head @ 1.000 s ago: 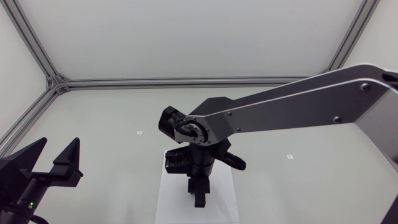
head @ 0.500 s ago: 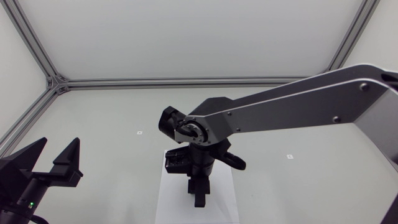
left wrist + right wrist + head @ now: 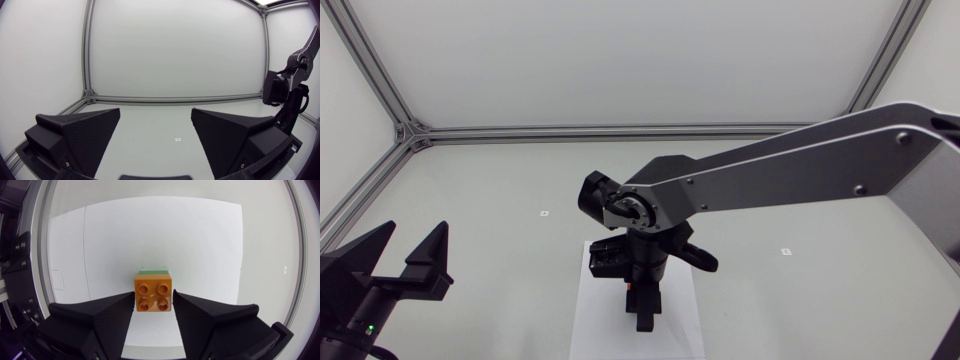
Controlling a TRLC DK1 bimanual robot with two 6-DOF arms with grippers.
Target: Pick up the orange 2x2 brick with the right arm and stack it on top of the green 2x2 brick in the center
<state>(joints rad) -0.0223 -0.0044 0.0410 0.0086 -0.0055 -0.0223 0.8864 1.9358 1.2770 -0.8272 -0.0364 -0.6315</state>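
In the right wrist view the orange 2x2 brick [image 3: 153, 292] sits squarely on the green 2x2 brick [image 3: 152, 271], of which only a thin far edge shows. My right gripper [image 3: 153, 299] is shut on the orange brick, one finger against each side. In the head view the right arm comes in from the right, and its gripper [image 3: 642, 315] points down over the white sheet [image 3: 588, 325]; wrist and fingers hide both bricks. My left gripper [image 3: 410, 262] stands open and holds nothing at the table's near left, also seen in its own wrist view [image 3: 155, 135].
The white sheet [image 3: 200, 240] lies under the bricks at the table's middle. Small marks [image 3: 544, 213] [image 3: 785, 251] dot the table on either side. An aluminium frame [image 3: 620, 130] runs along the back and side edges.
The right wrist has shifted very slightly to the right over the sheet. The left arm has stayed still.
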